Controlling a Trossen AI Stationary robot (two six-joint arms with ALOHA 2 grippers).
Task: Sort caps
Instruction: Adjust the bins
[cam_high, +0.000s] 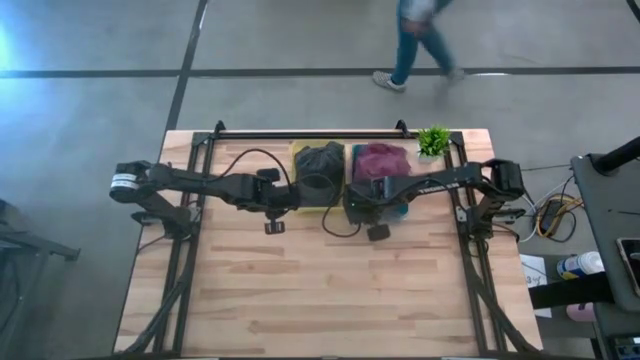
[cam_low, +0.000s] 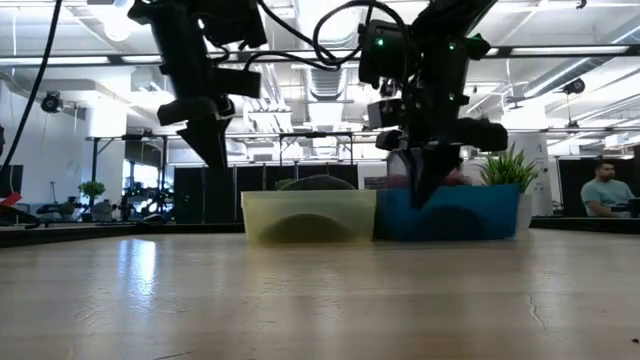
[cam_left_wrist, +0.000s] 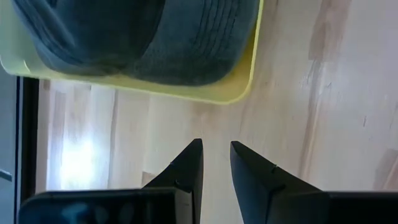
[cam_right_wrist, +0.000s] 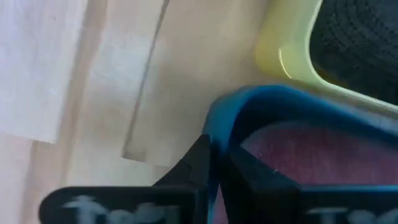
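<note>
A dark olive-grey cap lies in the yellow bin at the table's far middle. Right beside it, a maroon cap lies in the teal bin. My left gripper hovers over bare wood just left of the yellow bin, its fingers a little apart with nothing between them. My right gripper points down at the teal bin's near corner, next to the yellow bin, and is shut on its wall. The maroon cap shows inside. My right gripper pinches the teal bin's wall at its rim, near the corner that faces the yellow bin. One finger is outside the bin and one inside. The fingers come from above, pointing steeply down. The bin stands on the table.
A small green plant stands at the far right beside the teal bin. The near half of the wooden table is bare. A person walks on the floor beyond the table; another person sits far off.
</note>
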